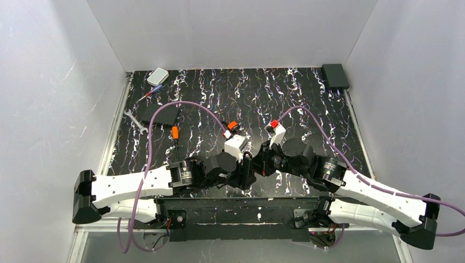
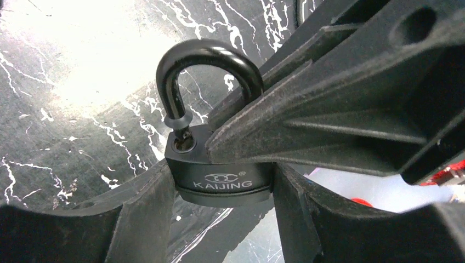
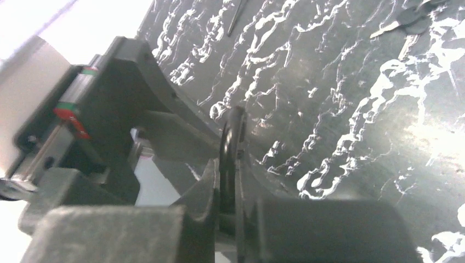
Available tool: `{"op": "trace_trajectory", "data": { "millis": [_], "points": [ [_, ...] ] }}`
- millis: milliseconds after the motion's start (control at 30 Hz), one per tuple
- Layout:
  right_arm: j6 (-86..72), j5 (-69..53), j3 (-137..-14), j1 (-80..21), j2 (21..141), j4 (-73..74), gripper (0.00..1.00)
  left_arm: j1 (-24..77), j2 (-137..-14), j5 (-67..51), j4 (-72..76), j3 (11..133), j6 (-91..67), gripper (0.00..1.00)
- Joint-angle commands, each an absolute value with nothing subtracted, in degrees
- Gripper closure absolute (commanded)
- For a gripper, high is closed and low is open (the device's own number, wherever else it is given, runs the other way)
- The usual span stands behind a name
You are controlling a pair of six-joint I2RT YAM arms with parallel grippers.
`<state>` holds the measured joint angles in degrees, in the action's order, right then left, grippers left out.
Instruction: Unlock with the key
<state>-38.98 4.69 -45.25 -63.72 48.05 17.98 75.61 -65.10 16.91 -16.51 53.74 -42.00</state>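
The left gripper (image 2: 222,205) was clenched on the body of the padlock (image 2: 219,164), one finger pressed against each side level with the word KAIJING. The right gripper (image 3: 230,183) was clamped on the shackle (image 3: 232,134), which showed edge-on between its fingers in the right wrist view. In the left wrist view one of the right gripper's fingers (image 2: 329,109) crossed the right side of the padlock's top. The shackle's other leg stood raised, its notched end showing just above its hole in the padlock.

The key (image 3: 408,21) lay flat on the black marbled table (image 1: 285,98), well apart from the padlock and touching neither gripper. Its black head and thin blade showed near the upper right corner of the right wrist view.

In the top view, an orange cylinder (image 1: 175,132), a wrench (image 1: 134,120) and a screwdriver (image 1: 148,94) lay well to the left of where the padlock was held.
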Motion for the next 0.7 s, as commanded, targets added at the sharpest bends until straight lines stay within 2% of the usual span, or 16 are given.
{"op": "trace_trajectory", "data": {
  "millis": [0,133,300,500,667],
  "points": [
    [-39.86,-1.39,-45.01,-64.51,47.68,19.14,0.99,75.43,-63.37,22.07,-9.35,59.0,-41.8,1.0],
    [-39.92,2.13,-44.2,-64.46,45.29,19.08,0.99,75.3,-62.9,22.41,-9.93,58.74,-42.56,1.0],
    [-39.94,6.33,-43.11,-64.49,41.23,18.19,0.99,75.32,-61.54,22.17,-9.21,57.46,-42.71,0.84],
    [-40.71,10.03,-42.65,-64.51,38.37,17.73,0.99,75.32,-58.56,20.98,-6.71,54.66,-42.04,0.39],
    [-40.87,12.17,-42.19,-64.51,34.57,16.14,0.99,75.32,-53.33,20.02,-3.06,50.16,-41.01,0.2]
  ]
}}
